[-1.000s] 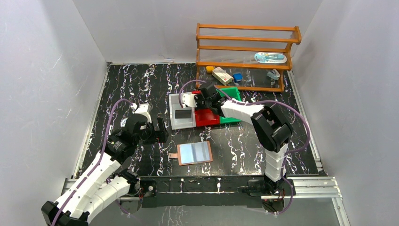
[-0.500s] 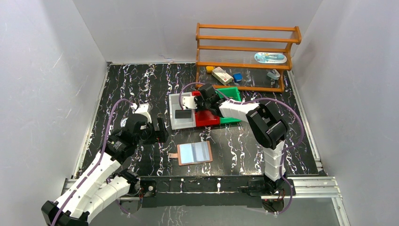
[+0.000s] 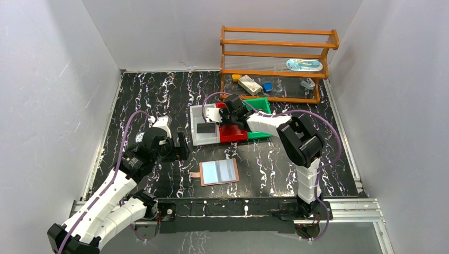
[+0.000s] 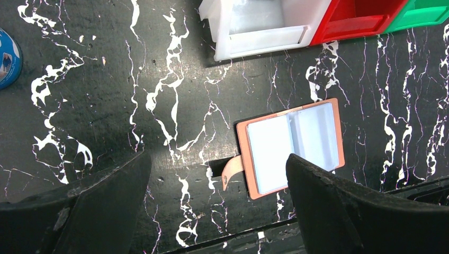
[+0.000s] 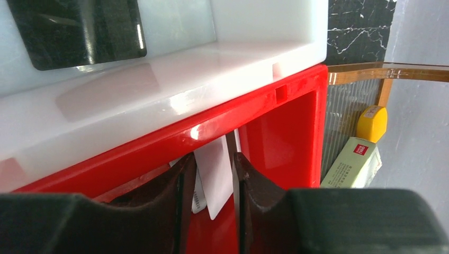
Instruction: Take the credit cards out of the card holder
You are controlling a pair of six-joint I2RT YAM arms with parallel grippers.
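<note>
The card holder [image 3: 219,172] [image 4: 290,145] lies open and flat on the black marble table, light blue lining up, strap tab to its left. My left gripper [image 3: 178,146] [image 4: 217,161] hovers wide open above the table just left of it, holding nothing. My right gripper [image 3: 222,113] [image 5: 213,159] reaches into the red bin [image 3: 233,132] [image 5: 286,121], jaws parted. A white credit card [image 5: 217,182] stands loose between the fingers against the bin's wall. A second card [image 5: 198,200] with printed digits lies behind it.
A white bin [image 3: 206,139] [image 4: 222,32] beside the red one holds a dark card [image 3: 205,128] [image 5: 79,32]. A green bin [image 3: 259,105] sits to the right of the red one. The wooden rack [image 3: 275,63] with small items stands at the back right. A blue round object [image 4: 8,58] lies left.
My right gripper's jaws have parted over the red bin, letting go of the white card. The left arm has hardly moved.
</note>
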